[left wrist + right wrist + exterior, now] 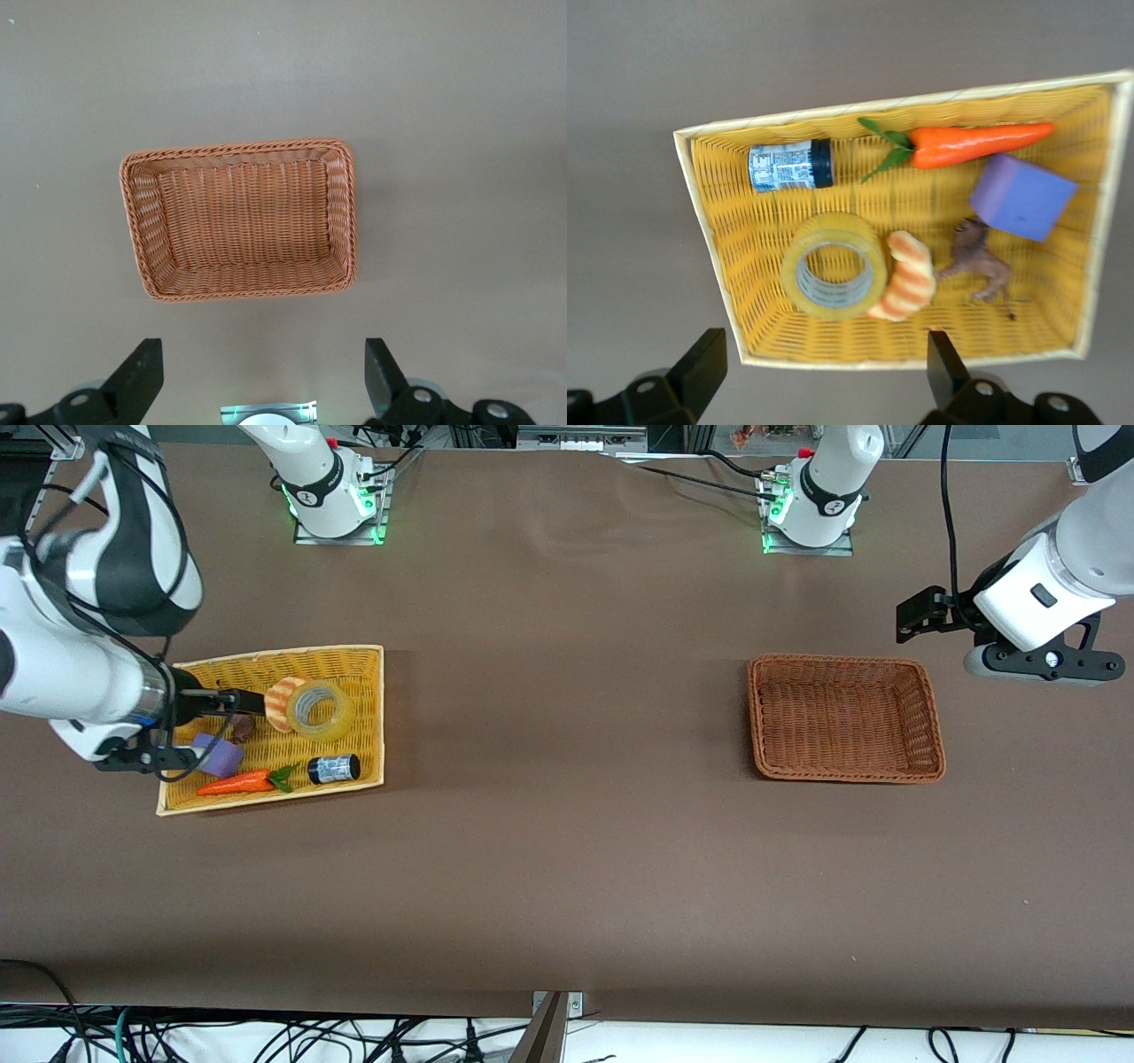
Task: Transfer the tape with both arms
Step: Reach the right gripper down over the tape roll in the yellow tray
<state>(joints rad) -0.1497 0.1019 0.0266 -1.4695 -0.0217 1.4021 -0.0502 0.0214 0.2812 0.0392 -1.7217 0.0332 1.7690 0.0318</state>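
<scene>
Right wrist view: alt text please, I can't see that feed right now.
The right gripper, fingers open, hovers above a yellow basket. In it the tape touches a croissant toy, with a small cylinder, carrot, purple block and brown animal figure.

A shallow yellow woven basket [368, 717] toward the right arm's end holds an orange-striped croissant toy [905, 276], an orange plastic carrot with green leaves [970, 145], a purple block [1022, 197], a small brown animal figure [979, 263] and a black-capped labelled cylinder [790, 165]. An empty brown wicker basket [844, 719] sits toward the left arm's end.
</scene>
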